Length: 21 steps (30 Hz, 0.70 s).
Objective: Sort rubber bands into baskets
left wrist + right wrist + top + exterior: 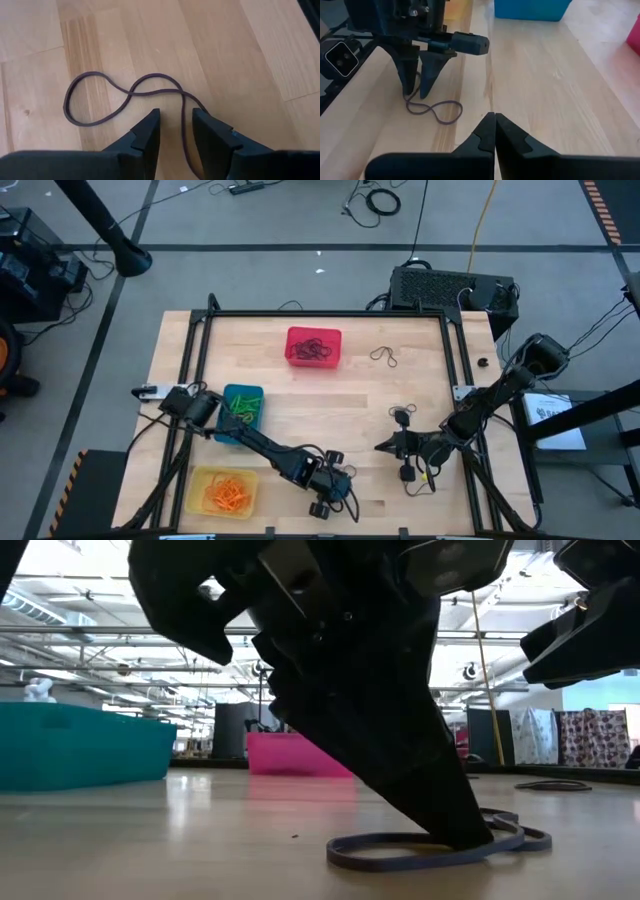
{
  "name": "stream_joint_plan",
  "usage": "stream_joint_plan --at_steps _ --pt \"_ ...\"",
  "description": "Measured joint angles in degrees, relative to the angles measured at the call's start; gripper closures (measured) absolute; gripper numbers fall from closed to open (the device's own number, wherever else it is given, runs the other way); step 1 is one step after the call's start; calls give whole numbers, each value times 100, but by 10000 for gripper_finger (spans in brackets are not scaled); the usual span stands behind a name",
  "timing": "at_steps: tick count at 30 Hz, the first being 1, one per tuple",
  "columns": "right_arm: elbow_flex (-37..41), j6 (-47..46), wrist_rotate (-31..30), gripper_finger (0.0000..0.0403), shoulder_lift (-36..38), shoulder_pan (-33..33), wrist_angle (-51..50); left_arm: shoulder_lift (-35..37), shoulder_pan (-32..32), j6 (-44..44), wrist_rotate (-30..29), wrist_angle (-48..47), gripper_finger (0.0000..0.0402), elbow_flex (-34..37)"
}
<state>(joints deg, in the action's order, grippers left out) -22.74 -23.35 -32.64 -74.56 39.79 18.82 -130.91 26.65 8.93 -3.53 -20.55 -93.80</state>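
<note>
Just rubber band (125,97) between left jaws

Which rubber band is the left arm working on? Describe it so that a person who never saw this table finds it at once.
Start at the yellow basket at the table's near left corner, then go right along the near edge to the left gripper. Between its open fingers lies a dark rubber band, twisted like a figure eight. It lies alone on bare wood; the other loose dark bands are across the table.
</note>
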Motion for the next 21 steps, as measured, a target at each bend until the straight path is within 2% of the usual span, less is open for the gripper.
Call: stream_joint_plan --at_steps 3,8,14,16,21 --pt "0 0 0 403 0 0 -2 0 -2 -36 2 -16 303 0" --pt "0 0 -2 403 0 0 -3 -10 -39 -193 2 -84 387 -63" --pt "0 3 -2 403 0 0 -67 106 -39 -622 -51 -288 398 -251" --pt "0 19 -6 403 0 0 -96 273 -45 -799 -309 -434 398 -350" --pt "0 186 -7 403 0 0 -149 868 -119 -1043 -1620 -1092 399 -468"
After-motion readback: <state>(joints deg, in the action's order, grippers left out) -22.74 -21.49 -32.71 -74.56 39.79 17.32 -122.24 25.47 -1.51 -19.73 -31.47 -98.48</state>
